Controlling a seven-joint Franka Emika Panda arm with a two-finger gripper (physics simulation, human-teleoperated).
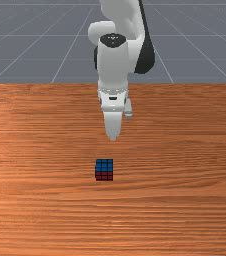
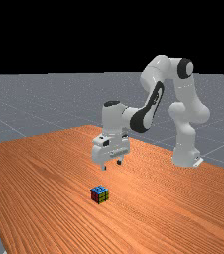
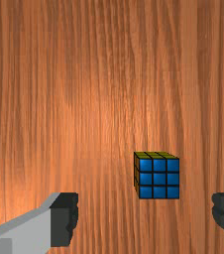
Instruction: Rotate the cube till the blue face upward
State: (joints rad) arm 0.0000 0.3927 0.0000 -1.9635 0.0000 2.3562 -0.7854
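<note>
In the front view my gripper [image 1: 113, 136] hangs above the table, and the cube [image 1: 104, 169] lies nearer that camera and slightly to the left. The cube's upper face is blue, and a red side faces that camera. The far view has the gripper [image 2: 111, 165] higher than the cube [image 2: 99, 194], with air between them; blue is on top there, red and yellow on the sides. In the wrist view the fingers of the gripper [image 3: 144, 212] stand wide apart, touching nothing, and the cube [image 3: 158, 178] rests flat beyond them, its blue face toward the camera.
The wooden table [image 1: 185, 150] surrounds the cube on all sides. Its far edge runs behind the hand in the front view. The arm's base [image 2: 186, 155] stands at the far view's right.
</note>
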